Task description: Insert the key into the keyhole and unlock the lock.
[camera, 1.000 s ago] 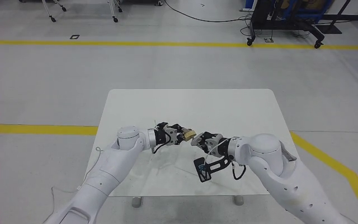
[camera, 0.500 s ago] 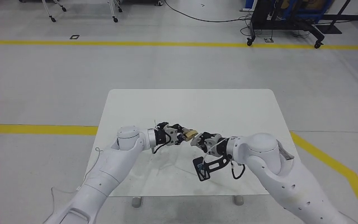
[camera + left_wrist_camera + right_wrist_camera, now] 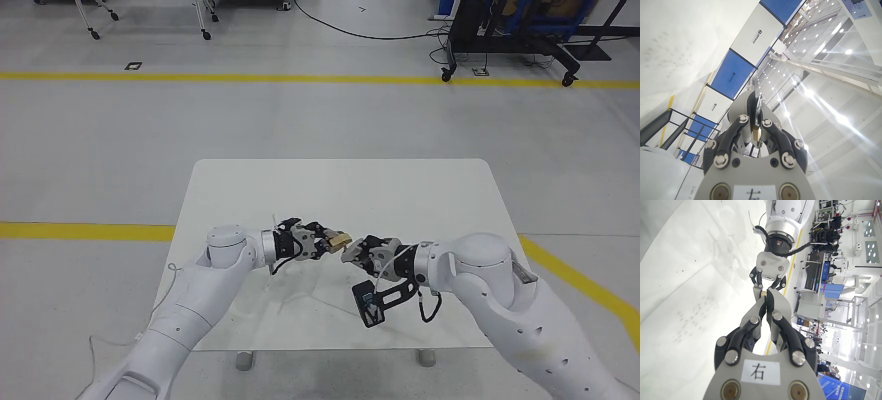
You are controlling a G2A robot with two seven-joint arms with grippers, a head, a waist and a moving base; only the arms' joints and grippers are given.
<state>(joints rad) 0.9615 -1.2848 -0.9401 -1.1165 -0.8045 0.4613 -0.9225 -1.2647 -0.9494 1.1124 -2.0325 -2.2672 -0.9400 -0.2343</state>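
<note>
One brass lock (image 3: 339, 240), one silver key (image 3: 759, 103), two pincers and one white tabletop (image 3: 430, 190) are in play. The left pincer (image 3: 323, 239) is closed on the lock and holds it off the tabletop. Just beside the lock, the right pincer (image 3: 356, 250) is pinched tight on the key, whose blade reaches the lock's end; how deep it sits cannot be told. Beyond the lock the tabletop runs wide to its far edge and both side edges; the near edge lies closer.
</note>
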